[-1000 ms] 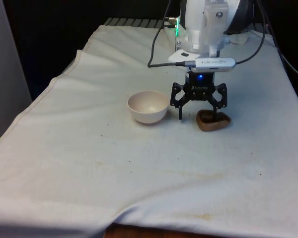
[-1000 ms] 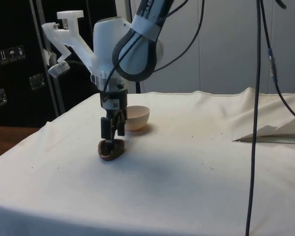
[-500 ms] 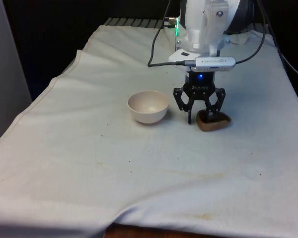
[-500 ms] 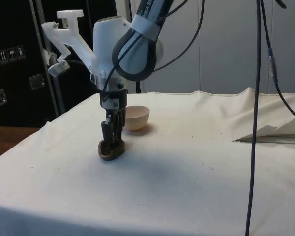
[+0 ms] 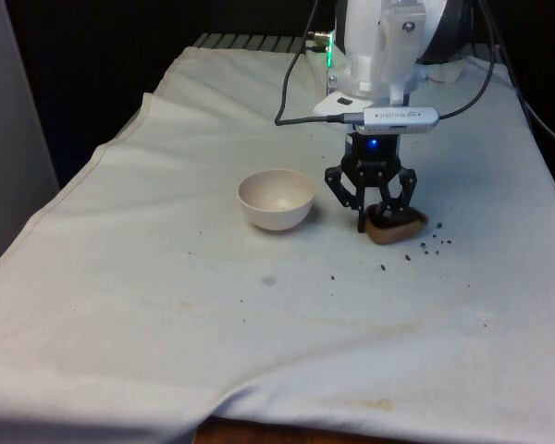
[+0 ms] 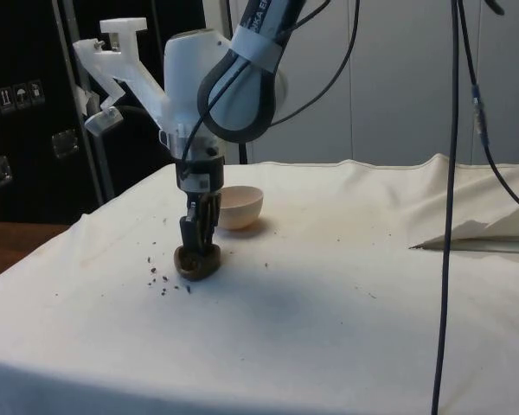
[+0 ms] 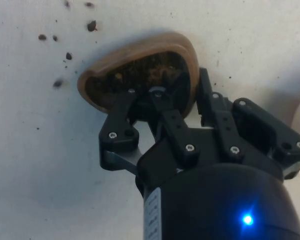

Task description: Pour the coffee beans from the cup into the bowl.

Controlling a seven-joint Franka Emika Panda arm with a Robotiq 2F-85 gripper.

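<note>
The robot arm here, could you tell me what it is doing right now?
Its gripper is shut on the rim of a brown wooden cup of coffee beans that sits on the white cloth. Loose beans lie scattered on the cloth beside the cup. The cream bowl stands empty to the front view's left, apart from the cup.

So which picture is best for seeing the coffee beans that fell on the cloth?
The front view: the spilled beans lie scattered on the white cloth beside the brown cup. The side view shows about as many, beside the cup. The wrist view shows a few.
</note>
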